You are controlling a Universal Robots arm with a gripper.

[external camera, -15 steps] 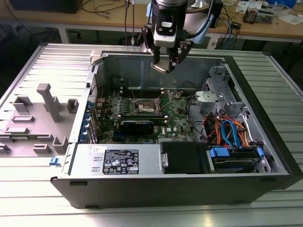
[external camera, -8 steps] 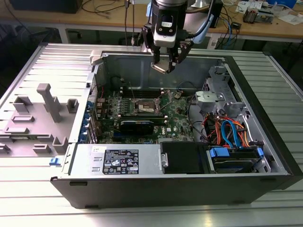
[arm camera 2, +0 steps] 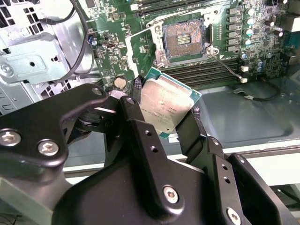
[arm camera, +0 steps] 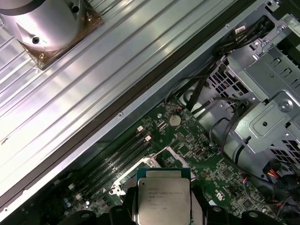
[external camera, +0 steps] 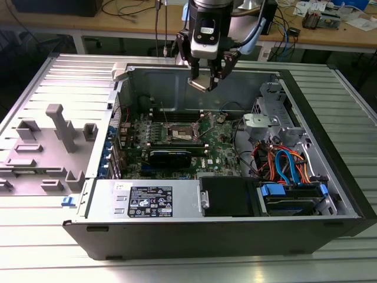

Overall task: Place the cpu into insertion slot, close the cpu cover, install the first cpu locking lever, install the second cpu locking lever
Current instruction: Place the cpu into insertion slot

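My gripper (external camera: pixel 207 79) hangs above the open computer case, shut on the cpu (arm camera 2: pixel 166 107), a flat square chip with a silvery-tan top and a green edge. The black fingers (arm camera 2: pixel 133 123) clamp two opposite edges of the chip. In the first wrist view the cpu (arm camera: pixel 163 196) is held over the green motherboard. Below it, the insertion slot (arm camera 2: pixel 183 40) lies uncovered, its contact field showing; it sits mid-board (external camera: pixel 182 133) in the exterior view. A thin wire locking lever (arm camera 2: pixel 226 64) sticks out beside the slot. I cannot make out the cpu cover for certain.
A long black card (external camera: pixel 169 157) lies just in front of the slot. A metal drive cage (external camera: pixel 268 121) and coloured cables (external camera: pixel 288 165) fill the exterior view's right. The power supply (external camera: pixel 147 200) lines the near wall. Grey fixtures (external camera: pixel 59 130) stand outside on the exterior view's left.
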